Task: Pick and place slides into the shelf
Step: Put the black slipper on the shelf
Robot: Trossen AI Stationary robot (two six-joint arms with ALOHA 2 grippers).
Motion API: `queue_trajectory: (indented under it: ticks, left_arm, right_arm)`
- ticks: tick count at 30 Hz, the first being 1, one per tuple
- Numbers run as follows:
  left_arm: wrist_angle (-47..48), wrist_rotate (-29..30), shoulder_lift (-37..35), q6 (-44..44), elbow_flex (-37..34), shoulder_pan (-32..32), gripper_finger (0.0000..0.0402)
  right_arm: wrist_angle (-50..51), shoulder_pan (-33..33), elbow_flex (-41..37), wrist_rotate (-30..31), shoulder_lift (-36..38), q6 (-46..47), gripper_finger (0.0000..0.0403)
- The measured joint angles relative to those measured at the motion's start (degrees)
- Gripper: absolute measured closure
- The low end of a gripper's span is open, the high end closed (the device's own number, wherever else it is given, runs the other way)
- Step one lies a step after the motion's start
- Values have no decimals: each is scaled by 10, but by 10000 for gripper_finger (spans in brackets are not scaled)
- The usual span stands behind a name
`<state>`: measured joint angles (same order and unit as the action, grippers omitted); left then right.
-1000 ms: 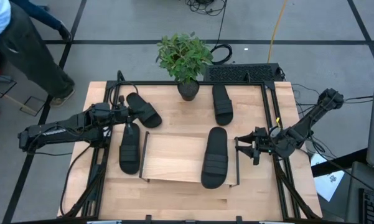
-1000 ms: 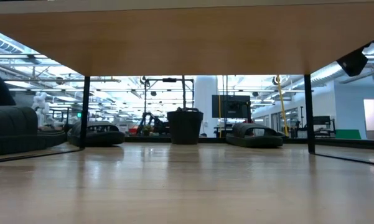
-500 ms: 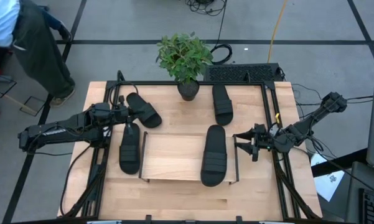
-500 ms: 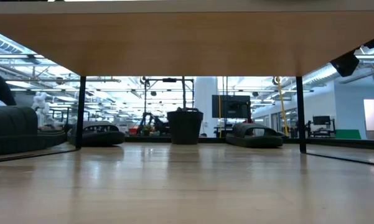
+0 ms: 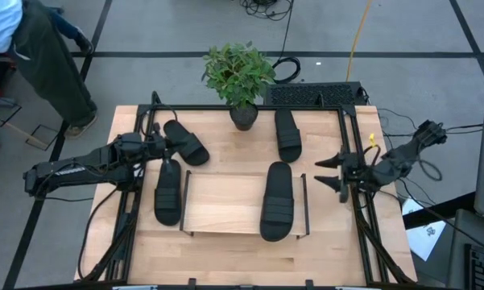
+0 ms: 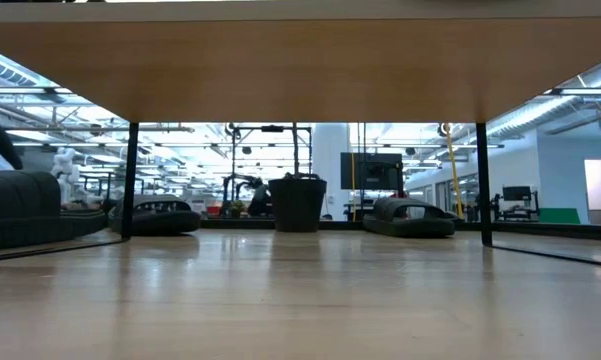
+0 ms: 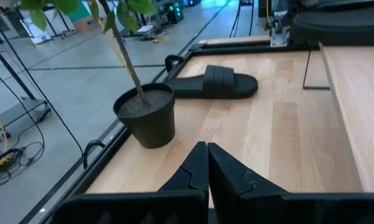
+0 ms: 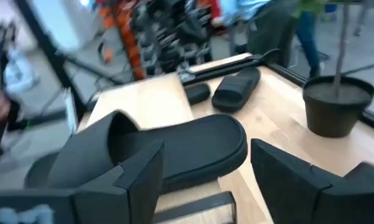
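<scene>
From above, the shelf (image 5: pixel 225 203) sits mid-table with one slide (image 5: pixel 279 201) lying across its right end, heel past the board's far edge. A second slide (image 5: pixel 167 191) lies just beside the shelf's left frame, a third (image 5: pixel 185 142) sits angled near the left gripper (image 5: pixel 165 149), and a fourth (image 5: pixel 287 134) lies beside the plant pot (image 5: pixel 243 117). The right gripper (image 5: pixel 330 172) hangs off the shelf's right end, fingers spread wide and holding nothing. In the low view, the shelf board (image 6: pixel 300 60) spans overhead, with the pot (image 6: pixel 297 204) and two slides (image 6: pixel 163 216) (image 6: pixel 410 217) beyond it. The left wrist view shows that gripper's fingers (image 7: pixel 196 171) pressed together, empty, facing the pot (image 7: pixel 146 116) and a slide (image 7: pixel 215 82). The right wrist view shows the released fingers (image 8: pixel 140 177) flanking the slide (image 8: pixel 155 152) on the shelf.
</scene>
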<state>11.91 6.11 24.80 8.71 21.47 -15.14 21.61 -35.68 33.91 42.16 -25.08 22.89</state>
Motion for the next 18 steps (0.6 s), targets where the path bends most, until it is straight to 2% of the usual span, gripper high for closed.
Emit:
queue_trajectory:
  ticks: [3,8,12,18]
  left_arm:
    - [-17,3,0,14,0,0,396]
    - [-57,6,0,45,0,0,396]
    - [-81,27,0,47,0,0,396]
    - [-88,179,-6,64,0,0,396]
  right_arm:
    - [75,0,50,-10,-3,-30,234]
    - [102,0,87,0,-3,-117,378]
    - [107,0,87,62,-3,-156,390]
    - [137,1,87,89,15,-257,402]
